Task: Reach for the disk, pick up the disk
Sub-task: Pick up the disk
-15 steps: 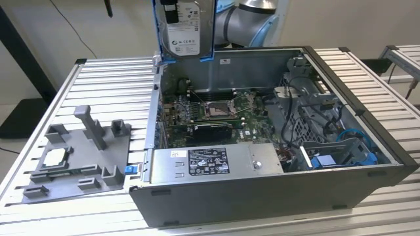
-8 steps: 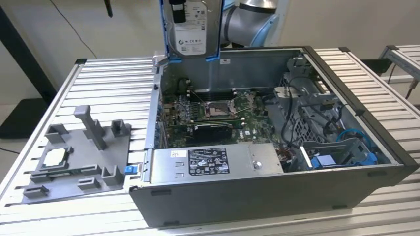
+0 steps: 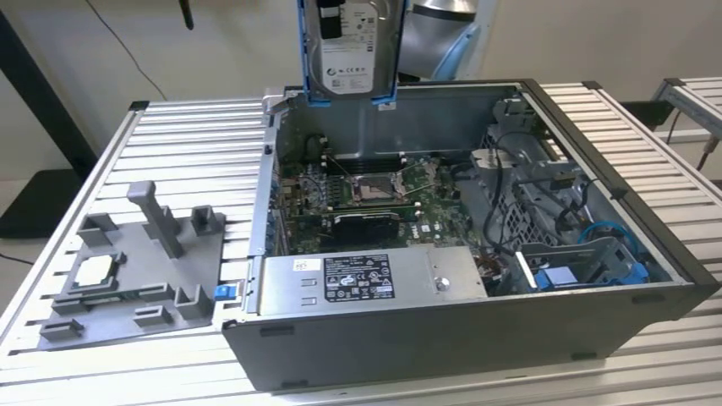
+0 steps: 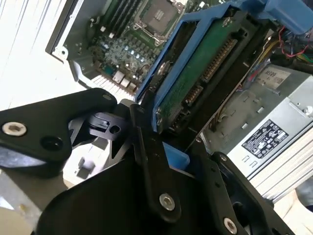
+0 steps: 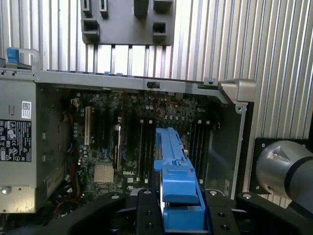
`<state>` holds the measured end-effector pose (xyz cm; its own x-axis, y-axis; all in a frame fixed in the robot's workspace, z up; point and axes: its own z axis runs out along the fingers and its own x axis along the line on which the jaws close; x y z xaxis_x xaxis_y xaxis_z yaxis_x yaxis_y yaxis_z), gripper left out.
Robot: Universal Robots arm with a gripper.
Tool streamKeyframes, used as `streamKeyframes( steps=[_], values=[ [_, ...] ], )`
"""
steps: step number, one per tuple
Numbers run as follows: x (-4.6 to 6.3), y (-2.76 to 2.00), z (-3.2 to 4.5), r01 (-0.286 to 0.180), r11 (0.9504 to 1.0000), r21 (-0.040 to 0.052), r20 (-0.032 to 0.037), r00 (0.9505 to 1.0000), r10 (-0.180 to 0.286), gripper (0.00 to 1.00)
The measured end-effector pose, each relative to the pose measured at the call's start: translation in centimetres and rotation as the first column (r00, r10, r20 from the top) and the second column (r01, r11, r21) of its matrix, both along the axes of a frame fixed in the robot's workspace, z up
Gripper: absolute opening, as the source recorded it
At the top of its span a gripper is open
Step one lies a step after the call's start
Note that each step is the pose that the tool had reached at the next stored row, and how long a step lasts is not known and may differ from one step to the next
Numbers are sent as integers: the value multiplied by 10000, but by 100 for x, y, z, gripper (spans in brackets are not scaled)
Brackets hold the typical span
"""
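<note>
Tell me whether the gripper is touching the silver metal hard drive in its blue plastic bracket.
Touching. In the second wrist view the gripper clamps the silver metal hard drive by its blue plastic bracket from both sides.

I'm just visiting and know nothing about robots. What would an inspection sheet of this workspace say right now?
Surface: slatted metal table.
Job's things: disk lifted above the open computer case, upright.
Clutter: grey fixture with a square chip, at the exterior view's left.
Grippers: tool shut on the disk's blue bracket.
Cables: blue and black wires inside the case.
Surroundings: pale wall; second table.
</note>
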<state>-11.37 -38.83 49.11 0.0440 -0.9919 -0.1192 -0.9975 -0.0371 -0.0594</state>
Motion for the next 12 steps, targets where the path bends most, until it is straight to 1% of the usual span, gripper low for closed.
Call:
streamKeyframes(
  steps=[12],
  values=[
    [305, 0, 0, 0, 10000, 1, -12, 10000, 0, 0]
  ],
)
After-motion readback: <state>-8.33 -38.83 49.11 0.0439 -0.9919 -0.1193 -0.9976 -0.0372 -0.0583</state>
